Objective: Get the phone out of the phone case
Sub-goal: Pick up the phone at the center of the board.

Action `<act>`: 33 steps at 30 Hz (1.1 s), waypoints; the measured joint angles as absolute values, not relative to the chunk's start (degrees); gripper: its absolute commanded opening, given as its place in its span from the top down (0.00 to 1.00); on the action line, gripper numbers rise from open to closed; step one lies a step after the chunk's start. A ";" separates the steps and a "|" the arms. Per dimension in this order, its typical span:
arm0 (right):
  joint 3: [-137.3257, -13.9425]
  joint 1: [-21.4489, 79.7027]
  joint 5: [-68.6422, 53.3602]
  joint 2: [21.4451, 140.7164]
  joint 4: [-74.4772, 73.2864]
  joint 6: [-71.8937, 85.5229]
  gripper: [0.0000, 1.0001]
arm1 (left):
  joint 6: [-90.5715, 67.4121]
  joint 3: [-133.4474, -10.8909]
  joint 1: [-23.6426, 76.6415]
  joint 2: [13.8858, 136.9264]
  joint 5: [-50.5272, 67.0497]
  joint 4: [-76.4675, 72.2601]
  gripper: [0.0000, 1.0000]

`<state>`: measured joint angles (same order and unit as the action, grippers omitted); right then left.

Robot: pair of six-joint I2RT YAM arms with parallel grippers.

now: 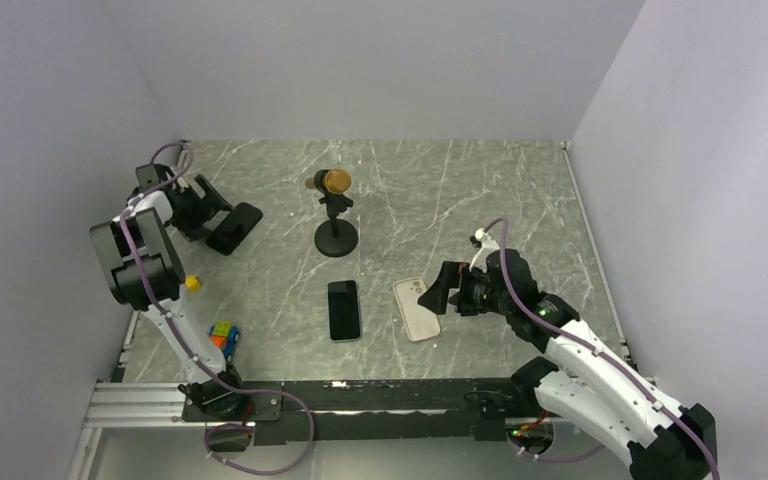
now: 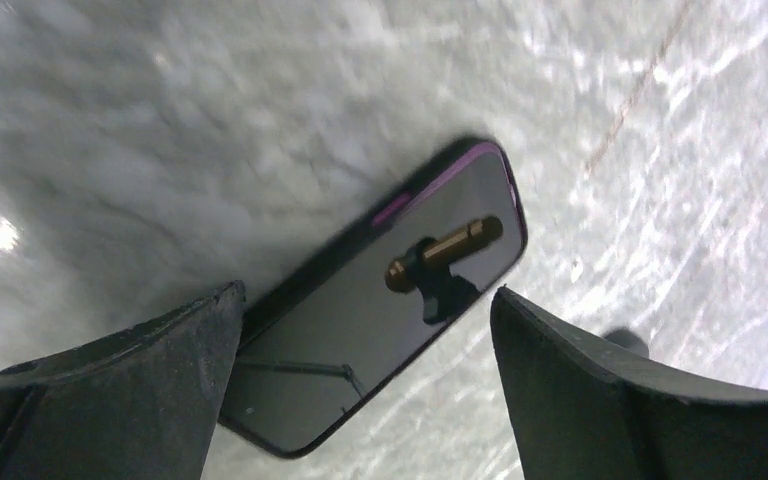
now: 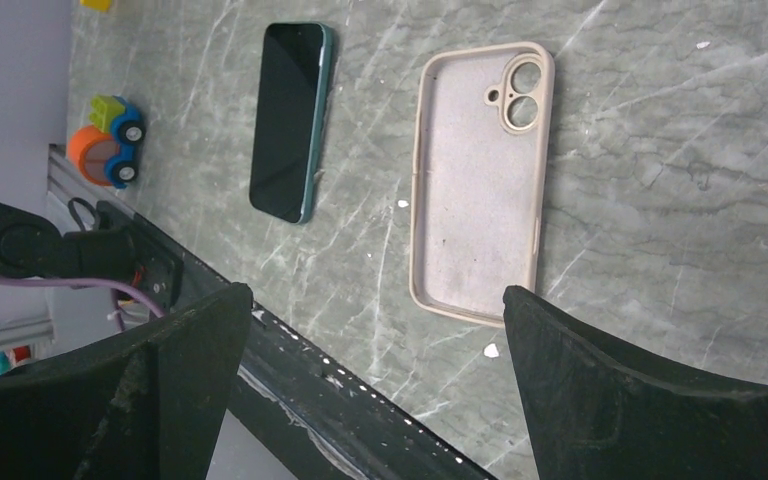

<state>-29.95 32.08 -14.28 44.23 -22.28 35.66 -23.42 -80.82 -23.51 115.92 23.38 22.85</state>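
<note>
A phone in a dark case with a purple edge [image 1: 235, 228] lies at the back left, screen up. It also shows in the left wrist view [image 2: 390, 310]. My left gripper [image 1: 212, 214] [image 2: 365, 295] is open, its fingers apart either side of the phone's near end, not gripping it. A bare phone with a teal edge [image 1: 343, 310] [image 3: 290, 120] lies at the front middle. An empty beige case [image 1: 416, 308] [image 3: 480, 180] lies beside it, inside up. My right gripper [image 1: 438, 292] [image 3: 375, 292] is open and empty, just right of the beige case.
A gold microphone on a black round stand [image 1: 336, 215] stands at the back middle. A yellow block [image 1: 192, 283] and a small toy car [image 1: 224, 336] [image 3: 105, 150] lie at the left front. A black rail [image 3: 340, 380] runs along the near edge.
</note>
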 measured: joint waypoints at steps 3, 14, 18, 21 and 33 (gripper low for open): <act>-29.95 32.08 -14.31 42.87 -22.22 35.73 0.00 | -23.86 -74.89 -22.37 112.18 25.30 21.26 0.04; -29.95 32.08 -15.03 40.82 -22.79 36.14 0.00 | -22.41 -68.86 -12.51 106.15 22.04 25.93 0.35; -29.95 32.08 -14.83 40.01 -23.44 36.16 0.00 | -22.11 -73.45 -13.76 107.63 20.14 28.23 0.15; -29.95 32.08 -14.48 39.79 -23.70 36.16 0.00 | -22.02 -76.71 -14.20 108.88 17.67 28.27 0.01; -29.95 32.08 -14.02 40.12 -23.64 36.16 0.00 | -21.67 -79.46 -7.97 113.14 12.56 29.15 0.01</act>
<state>-29.95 32.08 -14.02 40.12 -23.64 36.16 -21.67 -79.46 -7.97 113.14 12.56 29.15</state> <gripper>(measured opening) 0.995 0.994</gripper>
